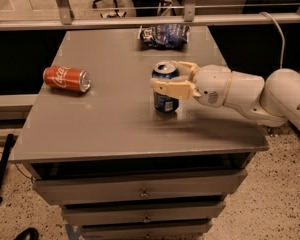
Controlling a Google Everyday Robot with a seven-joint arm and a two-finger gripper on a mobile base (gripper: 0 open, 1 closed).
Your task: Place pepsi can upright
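The pepsi can (165, 103), dark blue with a silver top, stands upright near the middle of the grey table (105, 124), its base at the tabletop. My gripper (165, 76) reaches in from the right on the white arm (250, 94). It is opening around the can, with one beige finger (172, 89) across the can's front and the other behind it.
A red cola can (67, 79) lies on its side at the table's left. A blue-and-white foil snack bag (163, 36) lies at the back edge. A metal rail (140, 21) runs behind the table. Drawers (140, 191) sit under the top.
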